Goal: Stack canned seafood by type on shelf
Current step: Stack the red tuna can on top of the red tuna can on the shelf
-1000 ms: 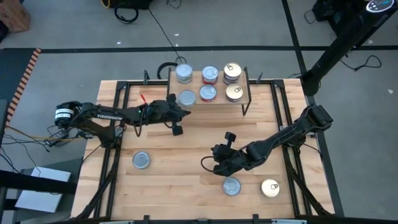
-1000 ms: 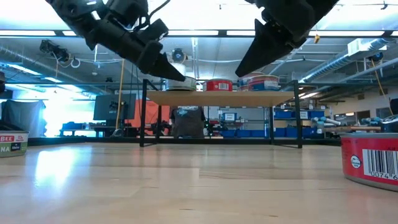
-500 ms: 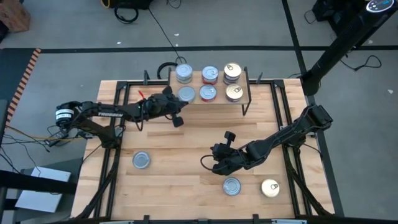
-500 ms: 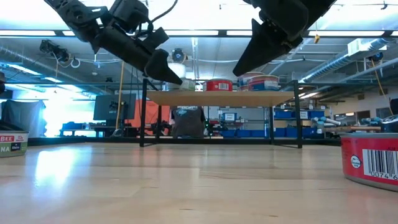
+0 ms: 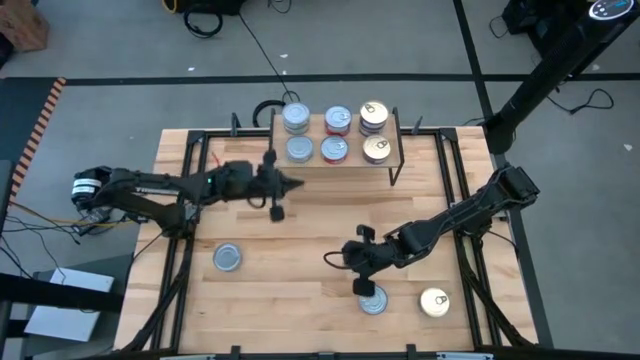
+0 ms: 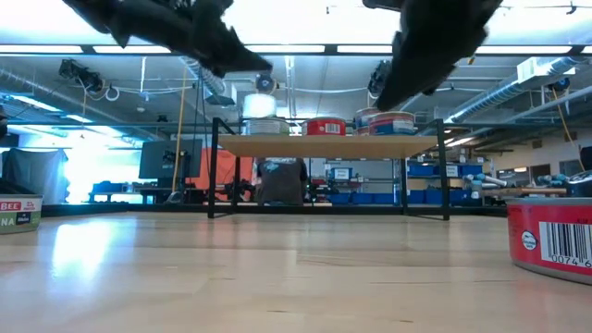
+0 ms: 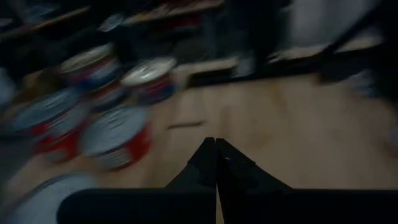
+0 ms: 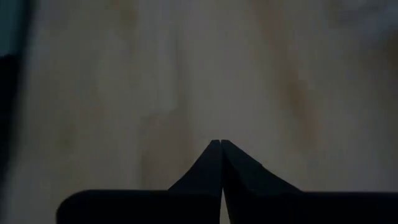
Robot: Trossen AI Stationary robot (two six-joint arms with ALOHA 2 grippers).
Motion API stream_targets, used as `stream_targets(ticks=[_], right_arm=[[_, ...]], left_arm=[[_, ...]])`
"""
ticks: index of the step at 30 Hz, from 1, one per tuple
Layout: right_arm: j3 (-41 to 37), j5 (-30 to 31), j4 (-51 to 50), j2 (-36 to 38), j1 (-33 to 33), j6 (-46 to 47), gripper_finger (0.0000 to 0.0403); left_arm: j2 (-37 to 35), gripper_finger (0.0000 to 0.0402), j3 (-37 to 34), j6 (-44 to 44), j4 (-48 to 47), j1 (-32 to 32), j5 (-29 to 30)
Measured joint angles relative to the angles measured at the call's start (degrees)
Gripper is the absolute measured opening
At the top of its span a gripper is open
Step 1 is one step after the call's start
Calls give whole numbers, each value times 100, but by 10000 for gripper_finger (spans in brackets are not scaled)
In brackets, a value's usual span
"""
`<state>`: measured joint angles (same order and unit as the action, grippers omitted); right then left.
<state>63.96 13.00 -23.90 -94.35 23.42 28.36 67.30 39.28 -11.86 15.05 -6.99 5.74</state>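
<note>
Left gripper (image 5: 296, 183) pulled back from shelf (image 5: 389, 134) since a second ago, fingers pressed together, empty. Right gripper (image 5: 364, 290) dropped toward silver tin (image 5: 374, 301) on table (image 5: 290, 300), fingers closed, holding nothing. Tins in six spots on shelf; gold tin (image 5: 434, 302) and another silver tin (image 5: 227, 258) loose on table, unmoved.

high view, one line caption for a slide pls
Tins sit in six spots on the shelf; three tins wait on the table as both shut grippers hover.

Left end effector (image 7: 216, 144) closed, empty; right end effector (image 8: 221, 144) likewise.
</note>
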Motion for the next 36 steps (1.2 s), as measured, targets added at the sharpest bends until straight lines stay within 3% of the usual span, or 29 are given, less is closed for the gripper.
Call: stream_targets(ticks=[5, 14, 25, 31, 36], right_arm=[[0, -911, -108, -84, 24, 342, 48], [-2, -1186, -1356, -118, 169, 972, 82], [-7, -2232, -1091, -487, 99, 1062, 71], [-2, -2375, -1146, -844, 10, 1071, 69], [2, -2421, -1199, -828, -82, 1045, 41]], left_arm=[[-38, 1, -611, 141, 670, 671, -148], [-43, 3, -2022, 380, 2809, 1532, -138], [31, 8, -2390, 892, 2884, 2064, -122], [169, 9, -2390, 912, 2885, 2123, -120], [346, 9, -2388, 914, 2891, 2125, -120]])
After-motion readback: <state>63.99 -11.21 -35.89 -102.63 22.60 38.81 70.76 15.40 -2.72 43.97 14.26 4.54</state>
